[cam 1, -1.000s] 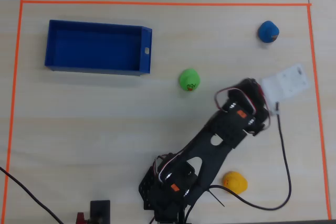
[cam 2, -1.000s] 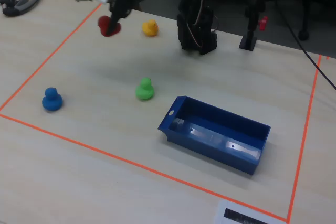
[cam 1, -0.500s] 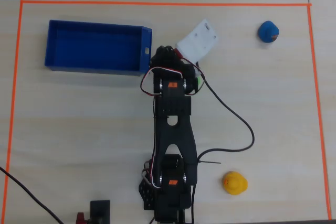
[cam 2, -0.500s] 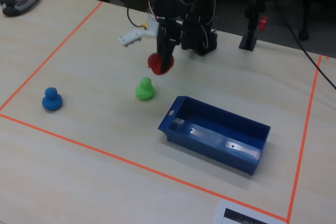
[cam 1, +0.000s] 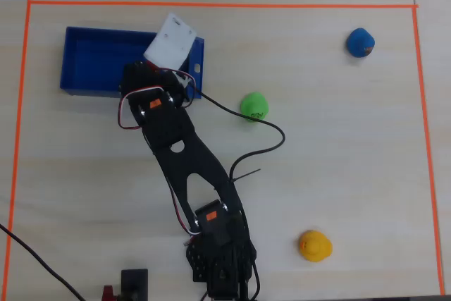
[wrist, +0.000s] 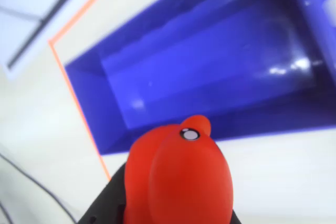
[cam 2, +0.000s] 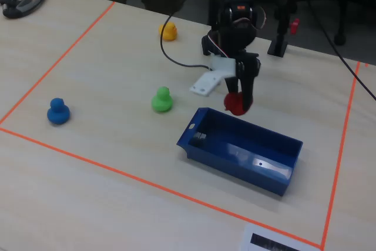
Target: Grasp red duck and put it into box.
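Note:
My gripper (cam 2: 239, 101) is shut on the red duck (cam 2: 235, 104) and holds it in the air just above the blue box's (cam 2: 276, 180) near long wall. In the wrist view the red duck (wrist: 178, 182) fills the bottom centre, with a black finger (wrist: 110, 203) at its left side. The box's empty inside (wrist: 210, 61) lies right beyond it. In the overhead view the box (cam 1: 88, 61) sits at the upper left. The arm (cam 1: 173, 128) and its white wrist plate (cam 1: 173, 39) reach over the box's right end and hide the duck.
A green duck (cam 1: 254, 106) stands right of the box, a blue duck (cam 1: 360, 42) at the upper right, a yellow-orange duck (cam 1: 314, 245) at the lower right. Orange tape (cam 1: 211, 5) frames the work area. A black cable (cam 1: 261, 142) loops near the green duck.

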Motion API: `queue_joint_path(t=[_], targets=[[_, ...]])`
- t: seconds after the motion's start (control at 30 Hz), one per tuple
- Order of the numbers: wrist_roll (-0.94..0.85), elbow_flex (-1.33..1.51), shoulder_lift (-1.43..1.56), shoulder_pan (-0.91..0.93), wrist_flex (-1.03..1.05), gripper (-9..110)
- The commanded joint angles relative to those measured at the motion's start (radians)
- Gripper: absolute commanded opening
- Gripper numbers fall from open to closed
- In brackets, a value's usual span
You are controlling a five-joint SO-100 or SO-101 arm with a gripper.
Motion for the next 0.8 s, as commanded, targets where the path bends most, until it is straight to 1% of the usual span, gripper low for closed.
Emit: queue_joint_path(t=[0.0, 0.2, 0.33, 0.43, 0.5, 0.57, 0.63, 0.7, 0.73, 0.77], targets=[[0.003, -0.067, -0.048, -0.026, -0.044, 9], [-0.002, -0.166, -0.166, -0.009, -0.057, 23], [-0.006, -0.245, -0.212, 0.017, -0.031, 29], [-0.025, -0.281, -0.219, 0.035, -0.002, 31], [-0.038, -0.288, -0.207, 0.048, 0.020, 30], [-0.051, -0.281, -0.158, 0.067, 0.048, 27], [-0.071, -0.230, -0.057, 0.095, 0.054, 18], [-0.098, -0.153, 0.081, 0.130, 0.055, 5], [-0.123, -0.107, 0.164, 0.152, 0.060, 0], [-0.147, -0.057, 0.247, 0.170, 0.066, 0]])
